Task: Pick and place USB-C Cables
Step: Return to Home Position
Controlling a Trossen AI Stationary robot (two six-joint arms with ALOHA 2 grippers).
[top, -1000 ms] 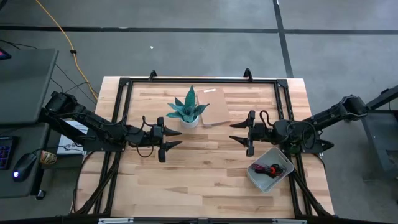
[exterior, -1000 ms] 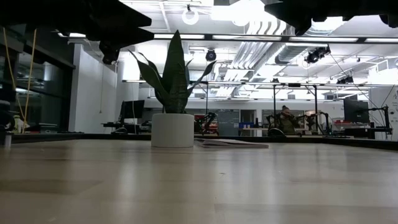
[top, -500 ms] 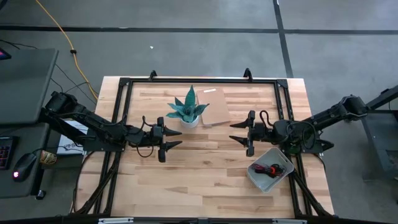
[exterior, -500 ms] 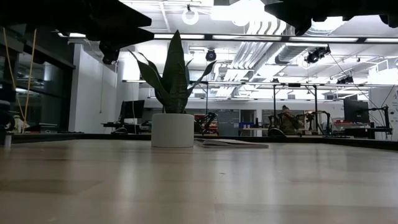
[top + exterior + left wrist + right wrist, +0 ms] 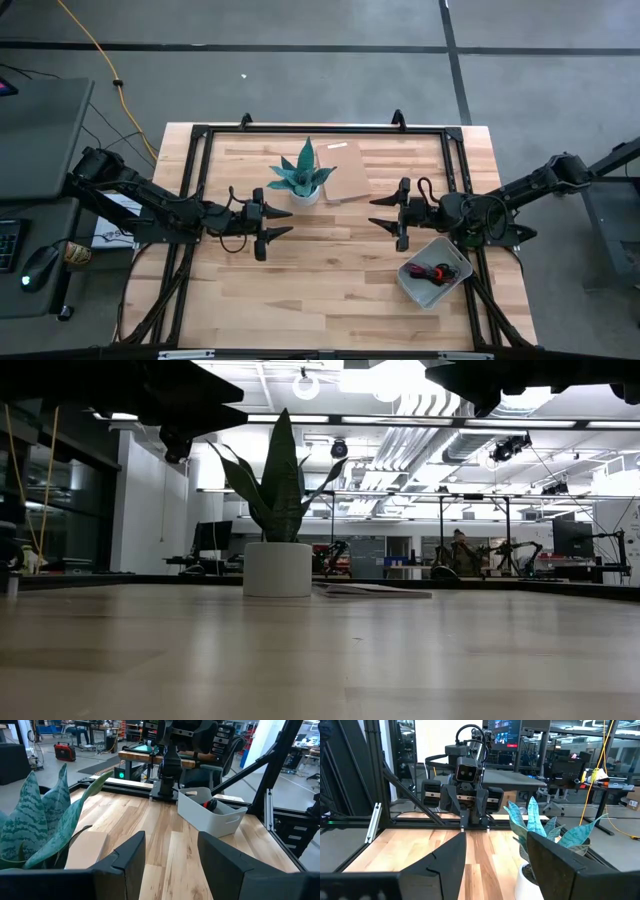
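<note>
One plant (image 5: 303, 178), one bin (image 5: 412, 285) of cables (image 5: 435, 272) (left gripper (image 5: 288, 222), right gripper (image 5: 374, 212))

Bright, even overhead light on the worktop (image 5: 330, 270), with only faint, soft shadows beneath the arms; in the low view, ceiling lamps (image 5: 395, 375) burn out to white glare and the plant (image 5: 275, 480) is backlit; left tool (image 5: 170, 840) and right tool (image 5: 496, 842) show dark against lit wood.

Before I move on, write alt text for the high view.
The left end effector and right end effector hang open and empty, facing each other over a wooden table. A grey tray of cables sits beside the right one, a potted plant near the left.
</note>
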